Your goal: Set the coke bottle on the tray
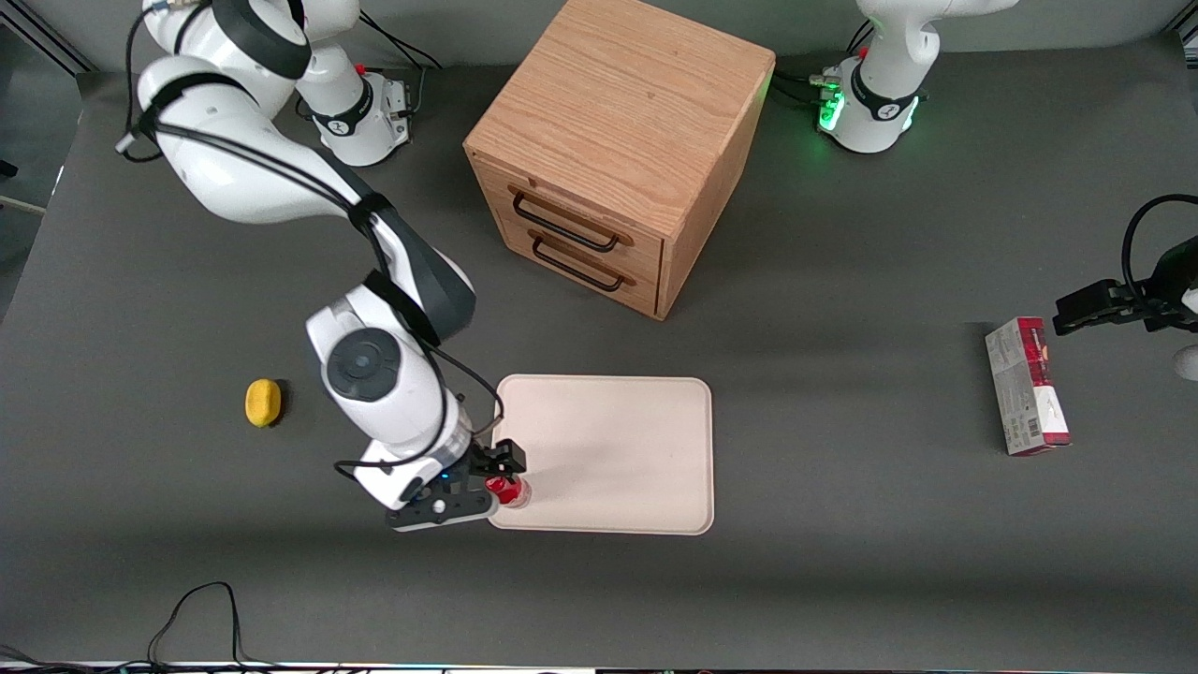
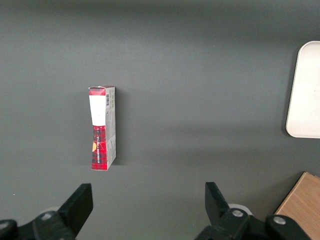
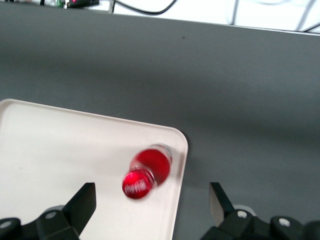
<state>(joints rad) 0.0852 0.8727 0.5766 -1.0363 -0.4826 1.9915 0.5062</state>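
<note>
The coke bottle [image 1: 510, 490], small with a red cap and red label, stands on the cream-beige tray [image 1: 618, 440] at the tray corner nearest the front camera on the working arm's side. In the right wrist view the bottle [image 3: 147, 171] shows from above, close to the tray's rim [image 3: 181, 150]. My gripper [image 1: 496, 479] is just above the bottle, open, its fingers [image 3: 80, 205] spread wide and apart from the bottle.
A wooden two-drawer cabinet [image 1: 618, 150] stands farther from the front camera than the tray. A yellow lemon-like object [image 1: 263, 402] lies toward the working arm's end. A red-and-grey carton box [image 1: 1027, 385] lies toward the parked arm's end, also in the left wrist view [image 2: 102, 128].
</note>
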